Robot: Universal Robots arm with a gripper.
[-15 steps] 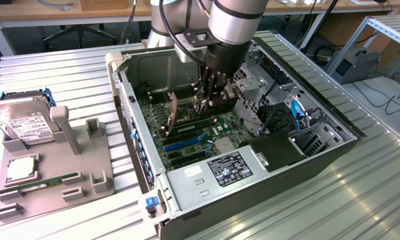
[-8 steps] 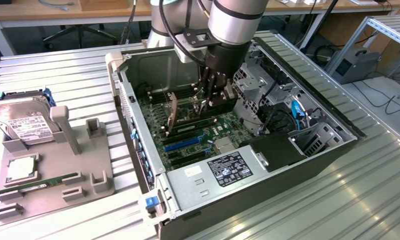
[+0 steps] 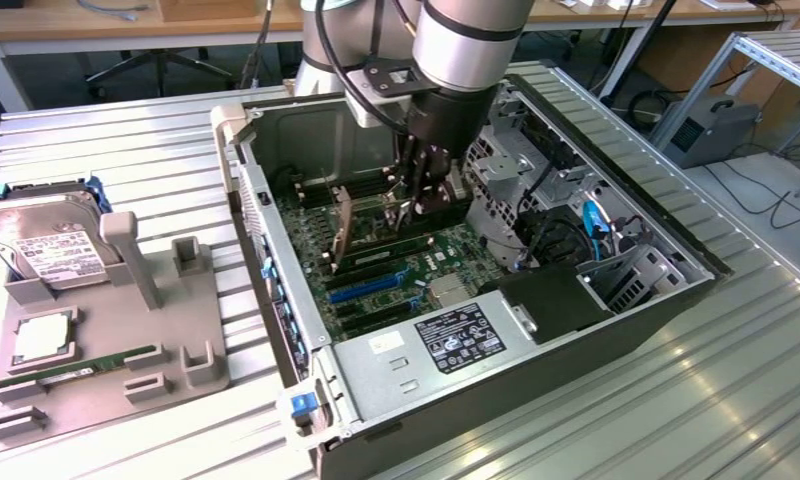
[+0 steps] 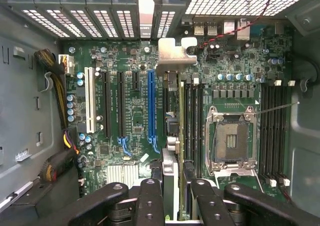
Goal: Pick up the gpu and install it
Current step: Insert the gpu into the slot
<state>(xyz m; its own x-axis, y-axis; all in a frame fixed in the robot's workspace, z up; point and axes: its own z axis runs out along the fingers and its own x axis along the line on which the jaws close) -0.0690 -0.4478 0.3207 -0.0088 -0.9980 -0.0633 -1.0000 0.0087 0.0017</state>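
Observation:
The gpu (image 4: 172, 136) shows edge-on in the wrist view, its silvery end bracket (image 4: 175, 55) toward the case's rear slot covers. My gripper (image 4: 175, 201) is shut on it, one finger (image 4: 150, 201) on each flat side. The card hangs upright over the motherboard (image 4: 130, 105), between the blue expansion slot (image 4: 151, 105) and the memory slots (image 4: 192, 121); I cannot tell whether its lower edge touches a slot. In the exterior view the gripper (image 3: 420, 200) reaches down into the open computer case (image 3: 260, 200), with the gpu (image 3: 373, 225) standing on edge just above the board.
A silver hard drive (image 3: 47, 250), a processor (image 3: 40, 340) and a thin green memory stick (image 3: 100, 362) sit on a grey fixture (image 3: 107, 400) at the exterior view's left. Inside the case are the bare processor socket (image 4: 232, 141), a drive cage (image 3: 507, 170) and cables (image 3: 594, 235).

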